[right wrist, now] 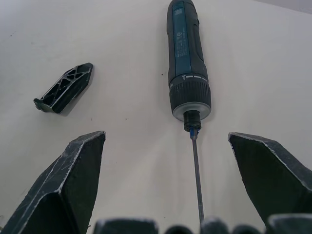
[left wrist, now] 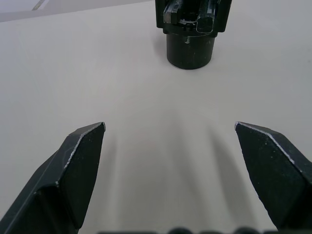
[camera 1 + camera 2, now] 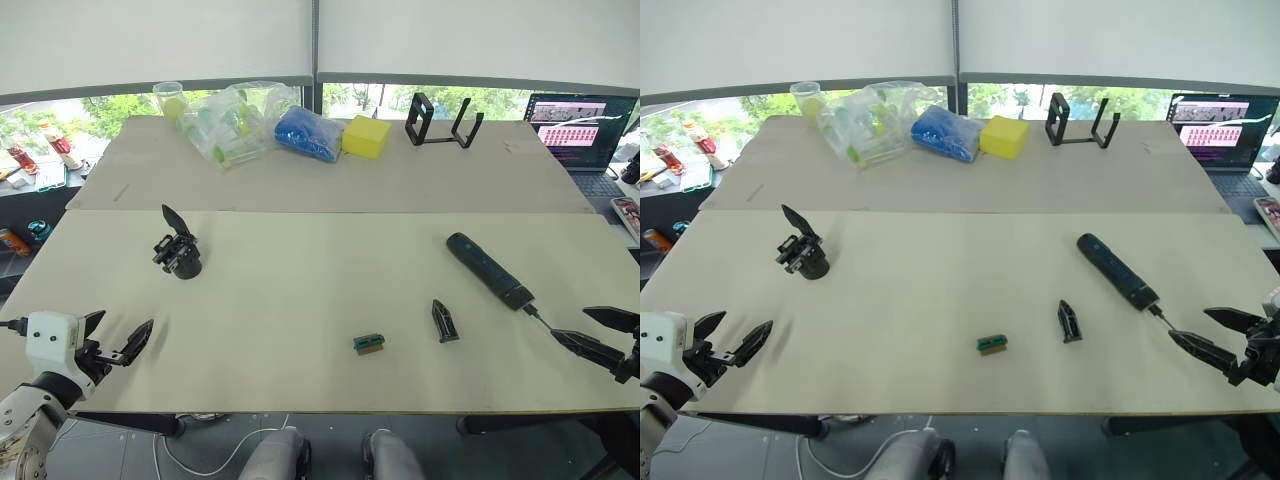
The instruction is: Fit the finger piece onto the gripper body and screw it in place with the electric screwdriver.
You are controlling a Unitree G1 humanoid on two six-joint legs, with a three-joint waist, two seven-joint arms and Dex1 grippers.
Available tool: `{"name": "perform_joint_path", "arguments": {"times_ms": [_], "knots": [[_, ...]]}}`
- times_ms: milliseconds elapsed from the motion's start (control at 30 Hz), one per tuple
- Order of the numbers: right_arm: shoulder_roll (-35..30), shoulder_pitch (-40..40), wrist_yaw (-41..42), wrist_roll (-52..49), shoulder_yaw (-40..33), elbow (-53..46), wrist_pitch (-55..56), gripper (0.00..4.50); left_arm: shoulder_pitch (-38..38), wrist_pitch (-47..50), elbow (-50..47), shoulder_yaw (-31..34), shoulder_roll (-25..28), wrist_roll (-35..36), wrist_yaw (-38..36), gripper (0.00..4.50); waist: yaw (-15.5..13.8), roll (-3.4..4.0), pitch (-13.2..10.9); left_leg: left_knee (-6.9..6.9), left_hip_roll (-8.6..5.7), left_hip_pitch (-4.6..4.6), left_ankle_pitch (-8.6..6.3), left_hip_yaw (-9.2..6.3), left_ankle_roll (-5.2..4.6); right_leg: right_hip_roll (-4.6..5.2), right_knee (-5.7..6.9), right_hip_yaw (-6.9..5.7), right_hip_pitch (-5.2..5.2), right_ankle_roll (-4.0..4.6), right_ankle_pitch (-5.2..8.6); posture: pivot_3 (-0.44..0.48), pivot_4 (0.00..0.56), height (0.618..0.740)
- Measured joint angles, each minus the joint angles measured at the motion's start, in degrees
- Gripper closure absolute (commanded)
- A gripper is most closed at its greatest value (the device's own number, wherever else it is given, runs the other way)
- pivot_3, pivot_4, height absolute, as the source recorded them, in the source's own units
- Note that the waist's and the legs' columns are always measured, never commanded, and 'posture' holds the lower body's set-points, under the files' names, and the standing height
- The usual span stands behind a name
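On the pale table (image 3: 300, 300) lie one long black cylindrical electric screwdriver (image 3: 488, 270), one small black plastic wedge (image 3: 444, 321), one chunky black round-based gripper mechanism (image 3: 179, 250) and one small green-and-brown block (image 3: 369, 344).

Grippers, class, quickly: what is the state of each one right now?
Left gripper: open, holding nothing, facing the gripper body.
Right gripper: open, holding nothing, the electric screwdriver lying ahead of it.

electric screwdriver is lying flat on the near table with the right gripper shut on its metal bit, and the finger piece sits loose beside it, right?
Not quite. The electric screwdriver does lie flat on the near table and the finger piece sits loose beside it, but the right gripper is open, holding nothing. The right wrist view shows its two fingers spread wide, with the bit lying between them untouched.
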State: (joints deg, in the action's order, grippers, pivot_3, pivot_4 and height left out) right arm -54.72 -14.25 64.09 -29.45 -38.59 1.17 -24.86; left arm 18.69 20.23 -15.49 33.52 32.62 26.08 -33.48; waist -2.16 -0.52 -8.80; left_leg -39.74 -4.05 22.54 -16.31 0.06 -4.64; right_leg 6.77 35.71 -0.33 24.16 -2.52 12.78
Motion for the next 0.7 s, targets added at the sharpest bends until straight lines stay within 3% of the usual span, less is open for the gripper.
{"name": "perform_joint_path", "arguments": {"times_ms": [100,300,700], "knots": [[0.1,1.8,-1.0,-0.1,1.3,-1.4,-0.7,0.04,-0.3,0.2,0.0,-0.3,-0.2,-0.2,0.8,0.00,0.1,0.01,0.0,-0.01,0.00,0.00,0.00,0.00,0.01,0.00,0.01,0.01,0.01,0.00,0.00,0.000,0.150,0.740],[0.5,15.7,-4.3,-6.4,11.5,-16.7,-5.8,0.04,-7.0,1.1,0.4,-5.9,-0.5,-1.6,2.8,0.00,0.7,0.16,0.1,0.01,0.04,0.01,0.04,-0.07,0.11,-0.16,0.13,-0.04,0.05,0.05,-0.03,0.000,0.150,0.740],[2.5,29.1,-5.9,-16.4,23.5,-27.2,-14.1,0.04,-18.5,-1.7,11.5,-11.8,-1.0,-5.6,3.6,0.00,0.0,0.09,0.1,-0.11,-0.02,0.30,0.17,-0.07,0.33,-0.11,0.06,-0.13,0.12,0.03,-0.05,0.000,0.150,0.740]]}}
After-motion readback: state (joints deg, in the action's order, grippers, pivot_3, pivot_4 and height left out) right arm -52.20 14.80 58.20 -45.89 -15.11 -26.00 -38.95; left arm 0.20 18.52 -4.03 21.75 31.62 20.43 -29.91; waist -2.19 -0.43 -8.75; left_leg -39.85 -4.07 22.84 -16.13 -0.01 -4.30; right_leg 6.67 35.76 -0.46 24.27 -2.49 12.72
